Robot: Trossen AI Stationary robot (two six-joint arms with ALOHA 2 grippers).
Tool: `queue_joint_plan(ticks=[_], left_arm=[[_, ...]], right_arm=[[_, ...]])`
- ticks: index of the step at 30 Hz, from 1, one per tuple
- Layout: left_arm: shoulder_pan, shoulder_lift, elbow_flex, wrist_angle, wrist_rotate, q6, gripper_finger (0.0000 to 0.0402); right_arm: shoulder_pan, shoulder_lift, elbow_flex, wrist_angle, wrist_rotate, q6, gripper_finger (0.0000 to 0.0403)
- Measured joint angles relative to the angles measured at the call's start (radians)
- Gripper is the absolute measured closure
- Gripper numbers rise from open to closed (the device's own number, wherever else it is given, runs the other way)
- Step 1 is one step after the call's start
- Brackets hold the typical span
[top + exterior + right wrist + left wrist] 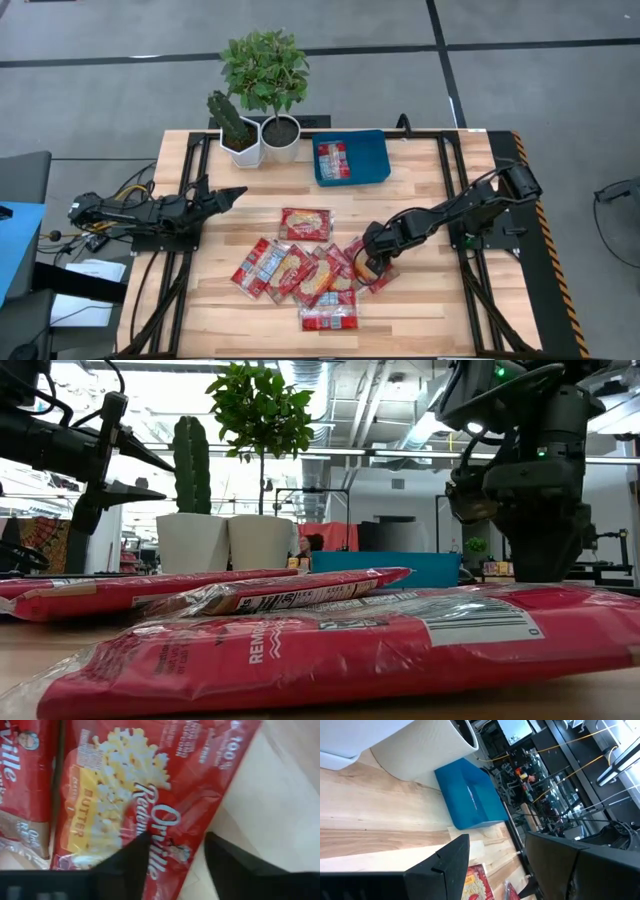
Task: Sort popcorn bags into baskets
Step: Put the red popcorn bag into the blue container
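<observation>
Several red popcorn bags lie overlapping in a heap at the table's middle, and one lies apart just beyond it. The blue tray sits near the far edge with one bag lying flat in it. My right gripper points down, open, over the rightmost bag of the heap. In the right wrist view its fingers stand either side of that bag's right edge. My left gripper is open and hovers level at the left, away from the bags. My right gripper comes from above, open, over the near-right part of the rightmost bag, which lies flat, partly on a neighbouring bag. I cannot tell whether the fingertips touch it.
Two white pots, a cactus and a leafy plant, stand at the far edge left of the tray. Black frame rails run along both sides of the table. Bare wood lies between the heap and the tray.
</observation>
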Motion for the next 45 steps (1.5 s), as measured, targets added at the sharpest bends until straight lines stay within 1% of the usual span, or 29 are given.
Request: queue_joint_plan(ticks=[5,6,7,12,15,23,28,33,37,40,45], left_arm=[[0.0,0.0,0.0,0.0,0.0,0.015,0.0218],[0.0,0.0,0.0,0.0,0.0,0.016,0.0218],[0.0,0.0,0.0,0.0,-0.001,0.016,0.0218],[0.0,0.0,0.0,0.0,-0.003,0.016,0.0218],[0.0,0.0,0.0,0.0,-0.003,0.016,0.0218],[0.0,0.0,0.0,0.0,-0.015,0.027,0.0219],[0.0,0.0,0.0,0.0,-0.018,0.045,0.0218],[0.0,0.0,0.0,-0.001,-0.019,0.051,0.0218],[0.0,0.0,0.0,0.0,-0.019,0.053,0.0218],[0.0,0.0,0.0,-0.001,-0.019,0.053,0.0219],[0.0,0.0,0.0,-0.001,-0.019,0.053,0.0218]], right_arm=[[0.0,-0.001,-0.001,0.009,-0.008,-0.018,0.0359],[0.0,-0.001,-0.001,0.011,-0.015,-0.018,0.0378],[0.0,0.0,0.0,0.01,-0.018,-0.019,0.0386],[-0.002,-0.007,0.018,-0.024,-0.02,-0.019,0.038],[-0.021,-0.03,0.028,-0.054,-0.042,-0.056,0.0394],[-0.149,-0.203,0.034,-0.137,-0.042,-0.095,0.0397],[-0.292,-0.327,0.046,-0.135,-0.061,-0.134,0.0397],[-0.468,-0.391,0.13,-0.156,-0.059,-0.228,0.0398],[-0.62,-0.376,0.231,-0.195,-0.052,-0.329,0.0398],[-0.73,-0.341,0.295,-0.234,-0.009,-0.403,0.0398],[-0.891,-0.257,0.352,-0.219,0.0,-0.46,0.0397]])
